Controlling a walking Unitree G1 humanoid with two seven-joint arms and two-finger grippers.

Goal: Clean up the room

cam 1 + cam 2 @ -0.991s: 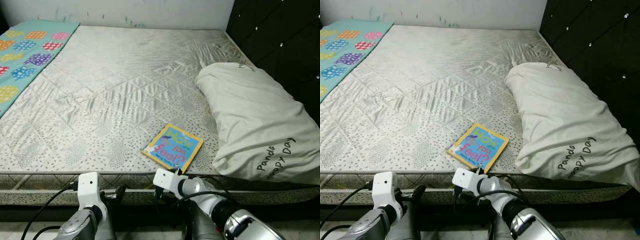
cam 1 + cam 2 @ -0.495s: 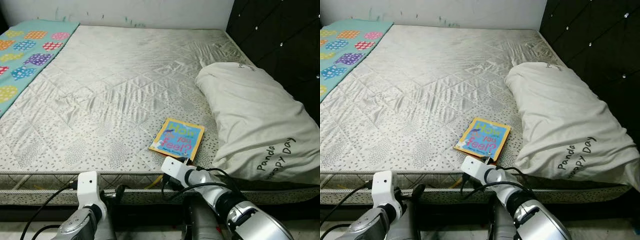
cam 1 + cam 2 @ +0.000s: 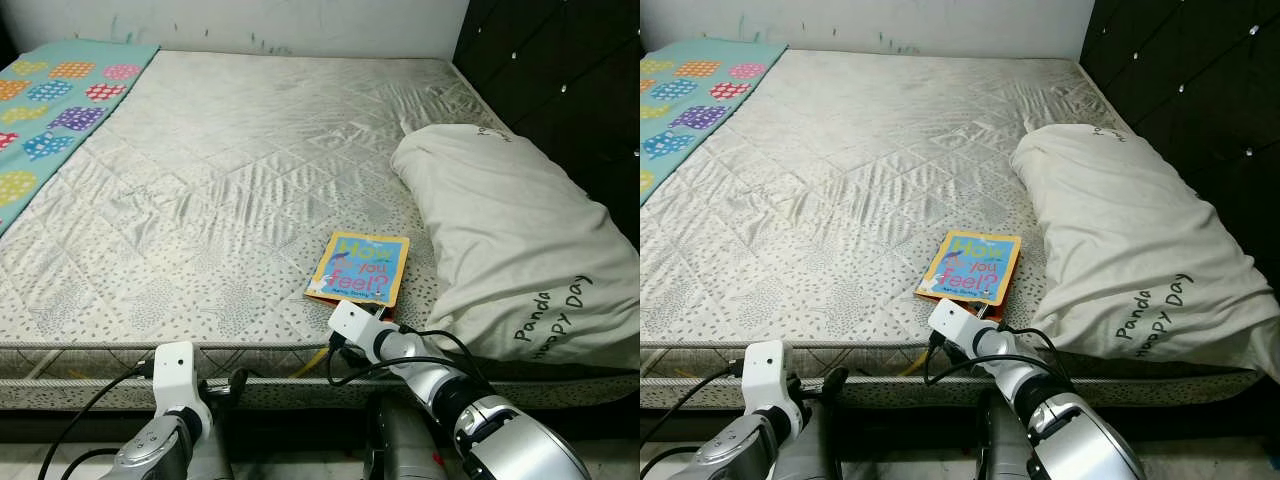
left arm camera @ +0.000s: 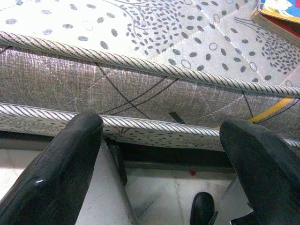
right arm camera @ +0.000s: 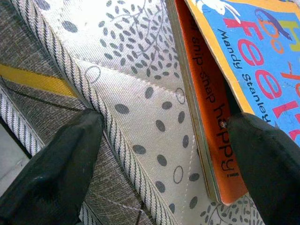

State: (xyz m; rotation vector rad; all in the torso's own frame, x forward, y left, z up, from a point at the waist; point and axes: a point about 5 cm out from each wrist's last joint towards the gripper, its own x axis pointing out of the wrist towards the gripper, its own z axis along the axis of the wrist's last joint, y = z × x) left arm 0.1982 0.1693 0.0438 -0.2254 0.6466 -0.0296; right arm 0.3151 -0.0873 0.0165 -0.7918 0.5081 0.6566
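A children's book with a blue cover lifted partly open over an orange page lies on the grey patterned mattress, near its front edge and beside the pillow. My right gripper is at the book's near edge. In the right wrist view it stands open; one finger touches the book at its near corner, the other rests over the mattress piping. My left gripper hangs open, low in front of the mattress side, holding nothing.
A large white pillow lies to the right of the book, against the black tufted headboard. A teal blanket with coloured patches covers the bed's far left. The floor runs below the bed frame.
The book has slid farther onto the bed and turned to lie squarer. My right gripper moved forward and rightward behind it. The left arm stayed still.
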